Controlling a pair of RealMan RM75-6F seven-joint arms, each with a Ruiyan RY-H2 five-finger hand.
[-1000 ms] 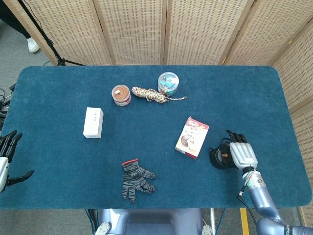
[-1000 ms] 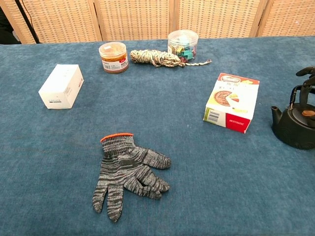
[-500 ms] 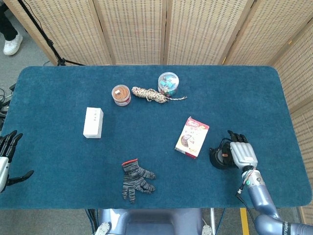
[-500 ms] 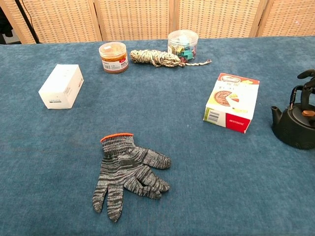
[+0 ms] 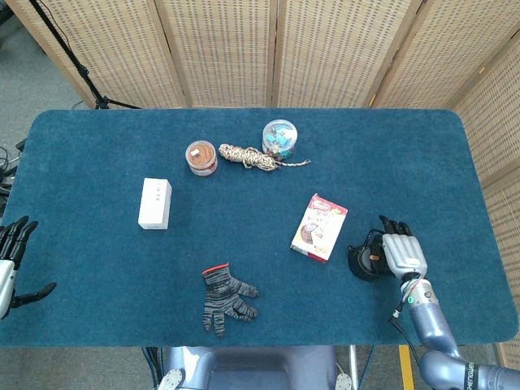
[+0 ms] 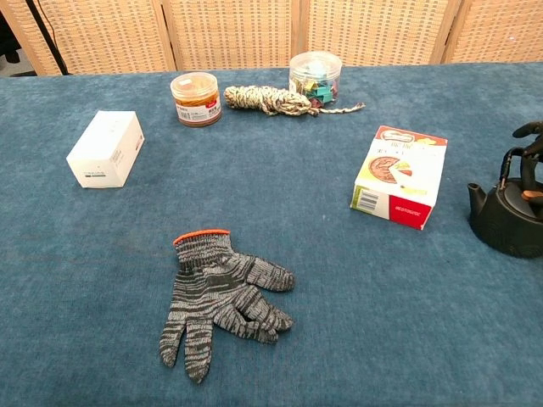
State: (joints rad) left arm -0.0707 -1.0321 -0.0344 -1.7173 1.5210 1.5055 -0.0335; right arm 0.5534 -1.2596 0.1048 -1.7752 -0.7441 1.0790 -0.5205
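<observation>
Tabletop covered in dark blue cloth, seen from above, with woven screens behind it. At about 4 o'clock of the tabletop sits a small black teapot, and the right hand rests over its right side, fingers stretched forward across the handle area; whether the fingers close around the handle I cannot tell. In the chest view the teapot stands upright at the right edge of the frame, spout toward 9 o'clock, with dark fingertips just above its arched handle. Just beside the teapot, toward 10 o'clock of it, lies a snack box with a red top edge, flat on the cloth. Near 6 o'clock lies a grey striped work glove with an orange cuff. At 9 o'clock is a white box. Toward 12 o'clock, 3 things sit in a row: a short jar with an orange lid, a coil of rope touching it or nearly so, and a clear tub of coloured clips. The left hand hangs off the tabletop's edge at 8 o'clock, fingers spread apart and holding nothing.
</observation>
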